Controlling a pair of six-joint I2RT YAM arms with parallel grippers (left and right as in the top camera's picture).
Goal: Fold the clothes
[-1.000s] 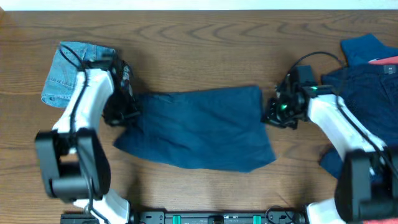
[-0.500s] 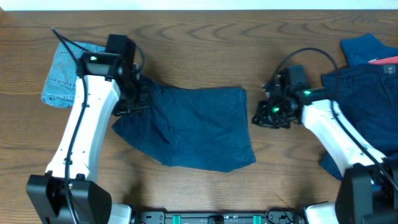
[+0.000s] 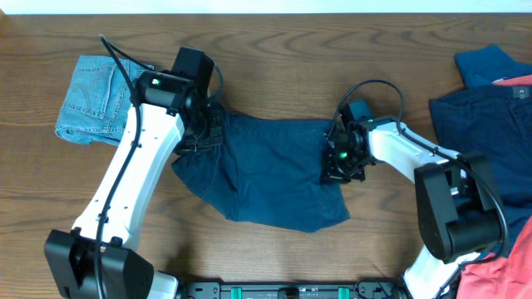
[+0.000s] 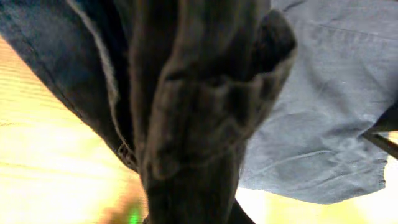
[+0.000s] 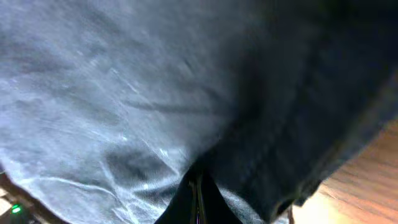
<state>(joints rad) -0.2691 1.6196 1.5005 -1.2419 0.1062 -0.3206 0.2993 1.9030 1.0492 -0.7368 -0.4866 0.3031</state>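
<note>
On the wooden table (image 3: 274,50), the dark-navy shorts (image 3: 266,178) lie rumpled in the middle, between my two arms. At the far right edge sits a heap of other clothes: a dark navy piece (image 3: 490,124), a blue piece (image 3: 486,62) behind it, and a strip of coral-red (image 3: 519,81) on top. The light-blue denim shorts (image 3: 87,100) lie folded at the upper left, well apart from the navy pair.

My left gripper (image 3: 204,133) is at the shorts' upper left corner. In its wrist view a thick ridge of dark cloth bunches right in front of the lens, so I read it as clamped on the fabric. My right gripper (image 3: 339,162) sits over the shorts' right edge. Its wrist view is filled with navy cloth, and its jaws are closed.
</note>
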